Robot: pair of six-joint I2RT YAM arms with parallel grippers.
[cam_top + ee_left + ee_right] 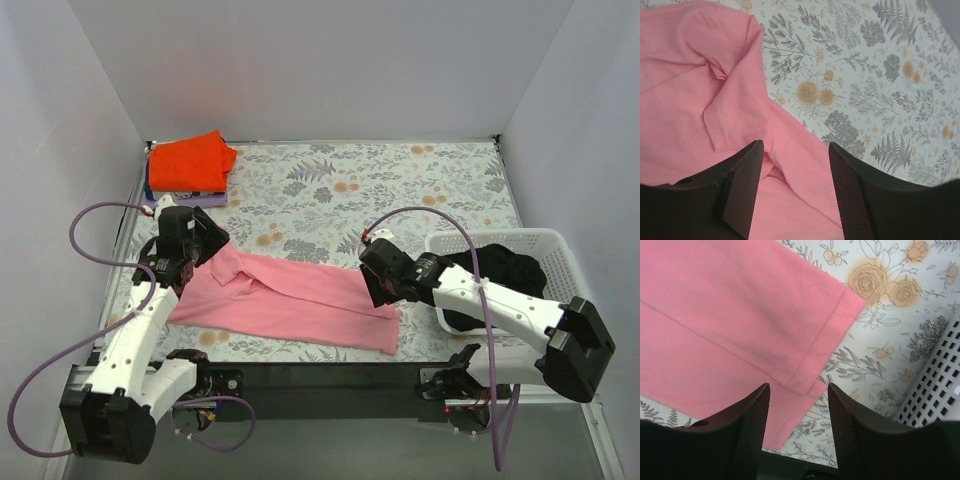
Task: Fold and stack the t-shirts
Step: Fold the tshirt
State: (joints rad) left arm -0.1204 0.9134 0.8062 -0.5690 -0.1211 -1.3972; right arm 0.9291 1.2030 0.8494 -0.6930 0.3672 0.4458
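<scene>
From the overhead camera you see the pink t-shirt (290, 300) lying in a long band across the near part of the flowered tabletop (400, 190), running from the left arm to the right arm. The left claw (205, 245) sits over the shirt's left end and the right claw (378, 285) over its right end. An orange-red t-shirt (190, 160) lies folded on top of a small pile in the far left corner. A white mesh basket (540, 240) stands at the right edge with a dark garment (500, 270) inside it.

In the left wrist camera, the left claw (795, 155) is spread, with both fingers apart above pink cloth and pinching nothing. A sleeve lies folded over the body of the shirt, and the shirt's edge runs diagonally past bare tabletop.

In the right wrist camera, the right claw (797, 390) is also spread and holds nothing. The shirt's hemmed corner lies just beyond the gap between its fingers, one layer over another. The basket wall shows at the lower right, near the shirt but not touching it.
</scene>
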